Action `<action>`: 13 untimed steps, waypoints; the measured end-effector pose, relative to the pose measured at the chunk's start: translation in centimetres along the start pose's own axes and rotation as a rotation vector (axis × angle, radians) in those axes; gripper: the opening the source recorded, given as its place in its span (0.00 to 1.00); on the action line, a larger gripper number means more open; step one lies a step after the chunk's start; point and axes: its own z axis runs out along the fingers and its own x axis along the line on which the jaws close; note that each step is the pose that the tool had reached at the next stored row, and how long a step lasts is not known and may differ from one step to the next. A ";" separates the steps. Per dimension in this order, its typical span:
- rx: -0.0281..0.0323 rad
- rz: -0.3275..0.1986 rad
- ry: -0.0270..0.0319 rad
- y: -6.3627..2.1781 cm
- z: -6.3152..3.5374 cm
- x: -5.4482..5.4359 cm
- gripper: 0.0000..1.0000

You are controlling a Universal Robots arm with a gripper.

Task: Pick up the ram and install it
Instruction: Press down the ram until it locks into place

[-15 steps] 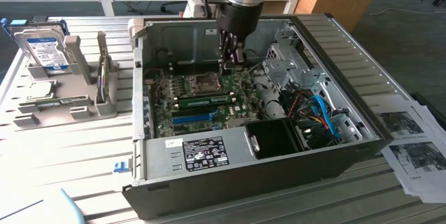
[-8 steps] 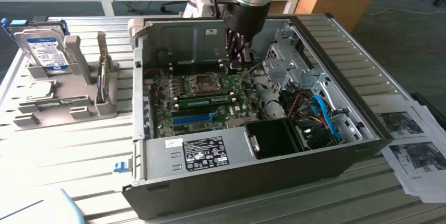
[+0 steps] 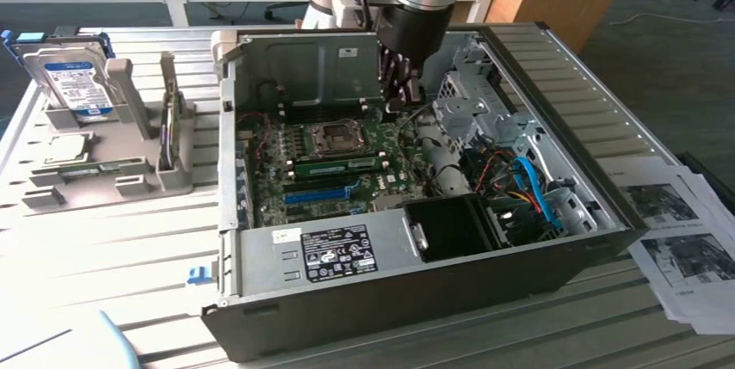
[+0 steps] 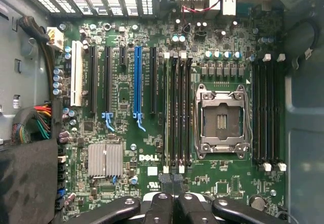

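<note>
The ram (image 3: pixel 344 165) is a long green stick seated in a memory slot of the motherboard (image 3: pixel 310 201), inside the open computer case (image 3: pixel 379 296). In the wrist view the ram (image 4: pixel 167 107) shows edge-on in the outermost of the black slots beside the processor socket (image 4: pixel 223 118). My gripper (image 3: pixel 402 102) hangs inside the case above the board, near the rear wall. Its fingertips (image 4: pixel 168 183) are pressed together with nothing between them, over the latch end of those slots. The gripper (image 4: pixel 172 181) is apart from the ram.
A grey parts holder (image 3: pixel 103 171) in the exterior view's left carries a silver hard drive (image 3: pixel 71 81) and a flat square chip (image 3: pixel 64 147). Printed sheets (image 3: pixel 683 240) lie right of the case. Cable bundles (image 3: pixel 522 188) and a drive cage (image 3: pixel 460 223) crowd the case's right side.
</note>
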 end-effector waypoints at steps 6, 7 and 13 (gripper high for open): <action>0.0000 0.000 -0.0002 -0.01 0.12 0.0 0.09; 0.0000 0.000 0.0000 -0.01 0.18 0.0 0.09; 0.0000 0.000 0.0000 -0.04 0.88 0.0 0.09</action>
